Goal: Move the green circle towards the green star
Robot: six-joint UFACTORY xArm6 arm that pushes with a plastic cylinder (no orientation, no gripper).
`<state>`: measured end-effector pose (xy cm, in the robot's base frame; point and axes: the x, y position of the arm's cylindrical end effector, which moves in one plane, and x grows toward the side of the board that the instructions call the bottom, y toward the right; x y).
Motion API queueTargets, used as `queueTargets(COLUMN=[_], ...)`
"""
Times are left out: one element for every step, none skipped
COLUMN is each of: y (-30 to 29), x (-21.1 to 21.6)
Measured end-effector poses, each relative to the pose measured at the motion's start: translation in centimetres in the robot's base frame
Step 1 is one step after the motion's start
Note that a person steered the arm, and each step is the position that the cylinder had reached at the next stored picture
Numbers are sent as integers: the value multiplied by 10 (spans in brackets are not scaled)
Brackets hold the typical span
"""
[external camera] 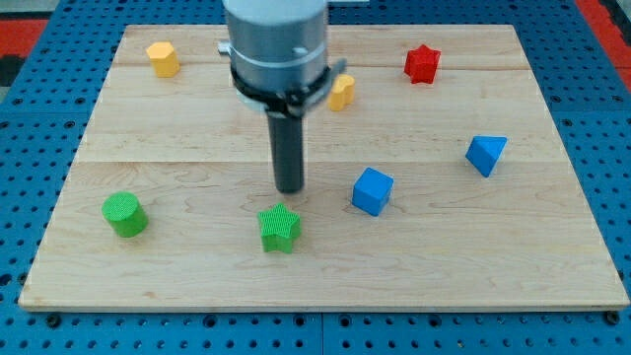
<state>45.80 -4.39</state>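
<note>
While my tip [290,188] hovers just above green star [280,228], no claw shows, green circle [124,214] well left.

green circle [124,214] sits upright near the board's lower left, well apart from green star [280,228].

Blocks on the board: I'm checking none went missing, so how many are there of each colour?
Green: 2, the green circle and the green star
Yellow: 2, the yellow hexagon and a yellow block partly behind the arm
Blue: 2, the blue cube and the blue triangle
Red: 1, the red star
Total: 7
</note>
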Motion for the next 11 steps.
queueTargets(y=[-48, -130, -171, -200, -217, -186, -153, -123, -74, -34, -2], x=[-40, -45, -18, 23, 44, 74, 98, 96, 95, 95, 92])
